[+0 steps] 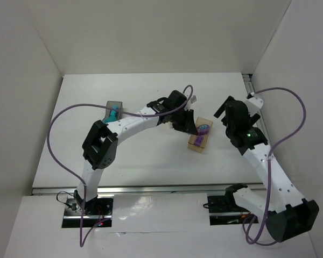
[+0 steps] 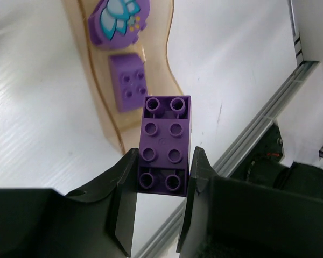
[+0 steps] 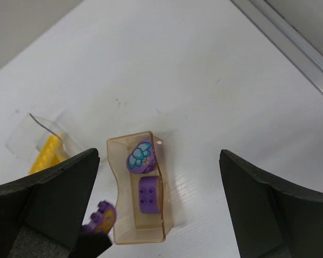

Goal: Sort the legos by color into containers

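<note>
My left gripper (image 2: 164, 161) is shut on a purple lego (image 2: 164, 129), held just beside the near end of the tan container (image 2: 103, 110). That container holds a purple 2x2 brick (image 2: 128, 81) and a round purple piece with a flower print (image 2: 118, 21). In the top view the left gripper (image 1: 180, 123) sits just left of the tan container (image 1: 195, 143). My right gripper (image 3: 159, 161) is open and empty, high above the table, to the right of the tan container (image 3: 121, 177). The held lego (image 3: 101, 217) shows blurred at its left.
A dark grey container (image 1: 114, 106) with a teal lego (image 1: 113, 115) stands at the left. A clear container (image 3: 29, 137) with yellow legos (image 3: 48, 153) sits to the left of the tan one, mostly hidden by the left arm in the top view. A metal rail (image 3: 290, 48) runs along the right table edge.
</note>
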